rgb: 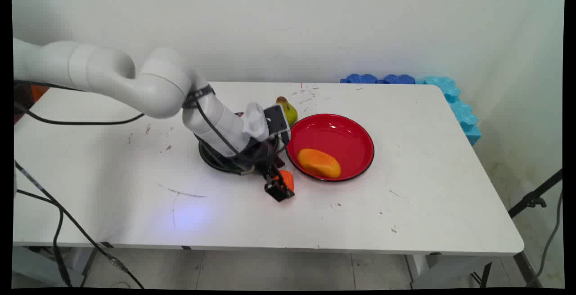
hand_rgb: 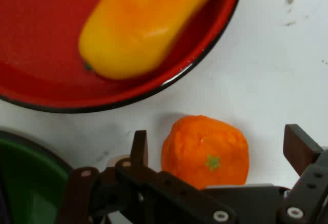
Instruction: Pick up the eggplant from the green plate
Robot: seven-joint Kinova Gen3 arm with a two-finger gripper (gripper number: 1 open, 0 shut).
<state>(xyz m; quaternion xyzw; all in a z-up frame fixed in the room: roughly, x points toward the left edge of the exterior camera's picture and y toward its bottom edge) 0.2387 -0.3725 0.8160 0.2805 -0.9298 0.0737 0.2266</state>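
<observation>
A small orange fruit [hand_rgb: 205, 150] lies on the white table just outside the red plate's rim. My gripper [hand_rgb: 218, 147] is low over it and open, one finger on each side of the fruit with a gap at both. In the main view the gripper [rgb: 280, 188] stands at the table with the orange fruit [rgb: 287, 179] partly hidden behind its fingers. The red plate [rgb: 351, 133] holds a yellow-orange mango [rgb: 319, 163], seen close up as the mango [hand_rgb: 143, 24] in the hand view.
A green-yellow pear [rgb: 288, 110] stands behind the plate's left rim. A dark green dish [hand_rgb: 23, 183] lies under the arm, left of the plate. Blue foam pieces [rgb: 450, 101] line the table's far right corner. Black cables hang at the left.
</observation>
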